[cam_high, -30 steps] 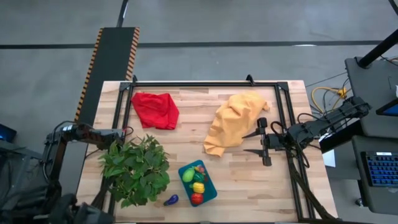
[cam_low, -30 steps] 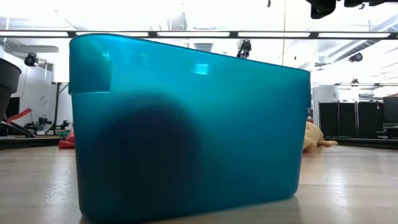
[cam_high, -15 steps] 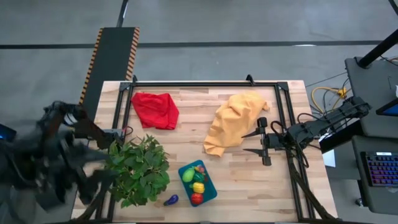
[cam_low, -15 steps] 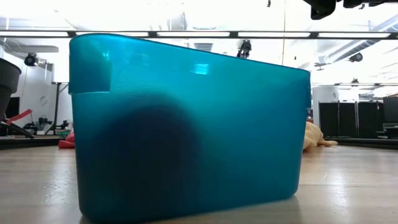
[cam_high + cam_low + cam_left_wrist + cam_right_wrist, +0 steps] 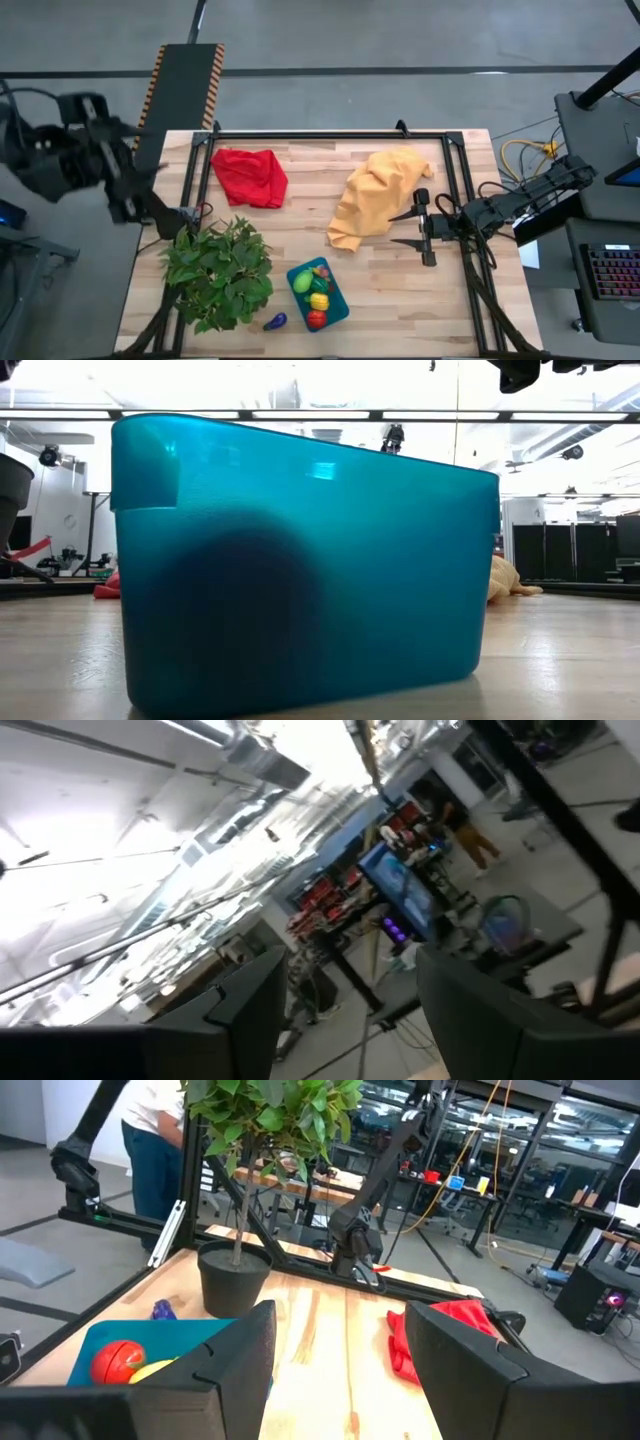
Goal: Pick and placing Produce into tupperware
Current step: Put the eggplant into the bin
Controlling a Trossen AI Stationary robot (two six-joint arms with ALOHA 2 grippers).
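The teal tupperware point(image 5: 334, 300) stands near the table's front edge, right of the plant, and fills the low view point(image 5: 300, 560). Produce lies in it: a green piece point(image 5: 302, 283), a yellow one point(image 5: 319, 301) and a red one point(image 5: 316, 319). A purple piece point(image 5: 274, 322) lies on the table at its left side. My right gripper point(image 5: 412, 228) hovers open at the right, beside the yellow-orange cloth, pointing across the table to the left. My left arm point(image 5: 90, 155) is raised beyond the table's left edge; its gripper point(image 5: 345, 1020) is open, holds nothing and faces the room.
A leafy potted plant point(image 5: 218, 272) stands left of the tupperware. A red cloth point(image 5: 250, 176) lies at the far left and a yellow-orange cloth point(image 5: 378, 197) at the far right. A black frame point(image 5: 330, 135) runs round the table. A person point(image 5: 150, 1140) stands beyond the table.
My left arm has swung up and away from the plant, out past the table's left edge and toward its far side, and its gripper has tipped up toward the room. My right arm, the tupperware and the produce have kept still.
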